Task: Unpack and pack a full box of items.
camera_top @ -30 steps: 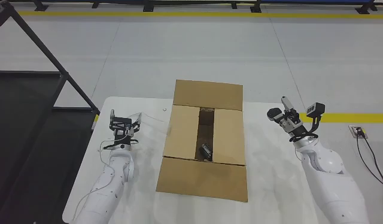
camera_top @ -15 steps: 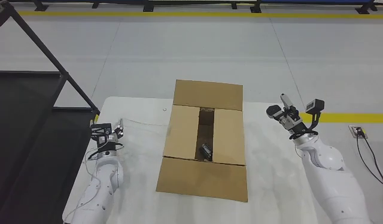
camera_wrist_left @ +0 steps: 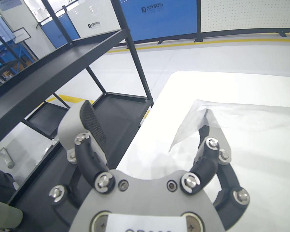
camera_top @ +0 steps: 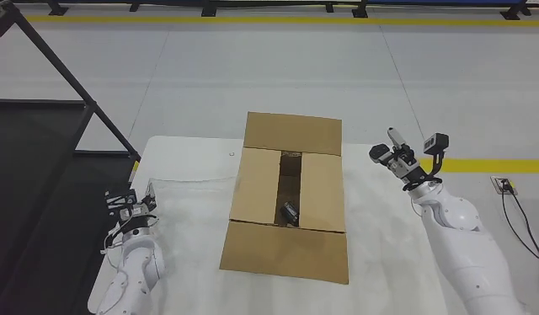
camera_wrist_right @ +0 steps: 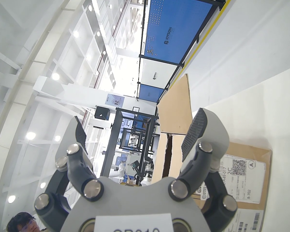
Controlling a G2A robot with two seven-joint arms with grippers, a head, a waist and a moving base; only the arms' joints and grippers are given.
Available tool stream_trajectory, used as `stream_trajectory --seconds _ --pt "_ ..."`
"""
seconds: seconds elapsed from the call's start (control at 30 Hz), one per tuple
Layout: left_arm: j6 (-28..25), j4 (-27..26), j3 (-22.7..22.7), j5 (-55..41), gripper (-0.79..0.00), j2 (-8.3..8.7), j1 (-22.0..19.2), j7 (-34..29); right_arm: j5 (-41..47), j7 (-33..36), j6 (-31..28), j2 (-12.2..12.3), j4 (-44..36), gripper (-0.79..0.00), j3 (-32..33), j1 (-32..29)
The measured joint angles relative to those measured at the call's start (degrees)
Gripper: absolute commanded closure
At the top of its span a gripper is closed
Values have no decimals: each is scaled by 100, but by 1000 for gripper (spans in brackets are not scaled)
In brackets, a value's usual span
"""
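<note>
Box (camera_top: pixel 320 193), long axis 12–6, sits at 9 o'clock of spread right tool (camera_wrist_right: pixel 138 121); spread left tool (camera_wrist_left: pixel 146 112) farther off.

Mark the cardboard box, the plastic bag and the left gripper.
cardboard box (camera_top: pixel 323 193), top view, on one inner flap
plastic bag (camera_wrist_left: pixel 244 121), left wrist view, on its flat middle
left gripper (camera_wrist_left: pixel 146 112), left wrist view, midway between its fingertips

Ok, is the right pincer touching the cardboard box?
Apart. The top view shows the right pincer off to one side of the cardboard box, with a strip of bare table between them.
</note>
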Motion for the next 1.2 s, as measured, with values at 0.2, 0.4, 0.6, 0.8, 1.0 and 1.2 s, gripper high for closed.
stream_trajectory --seconds 0.2,0.4,0.6,0.8,1.0,1.2 --pt "-223 -420 -172 -415 -785 -20 261 -115 4 88 -51 -34 165 -785 -71 141" --pt "4 -553 -234 -400 -785 -40 427 -277 -2 149 -100 -49 275 -785 -97 217" --pt "83 -527 -341 -442 -785 -53 579 -262 9 212 -147 -41 320 -785 -61 241" --pt "79 -581 -500 -477 -785 -48 745 -263 27 268 -174 -37 304 -785 -42 242" --pt "92 -607 -581 -495 -785 -58 886 -318 9 296 -152 -52 304 -785 -80 275" --pt "344 -524 -669 -560 -785 -88 1034 -300 -19 314 -121 -74 344 -785 -135 332"
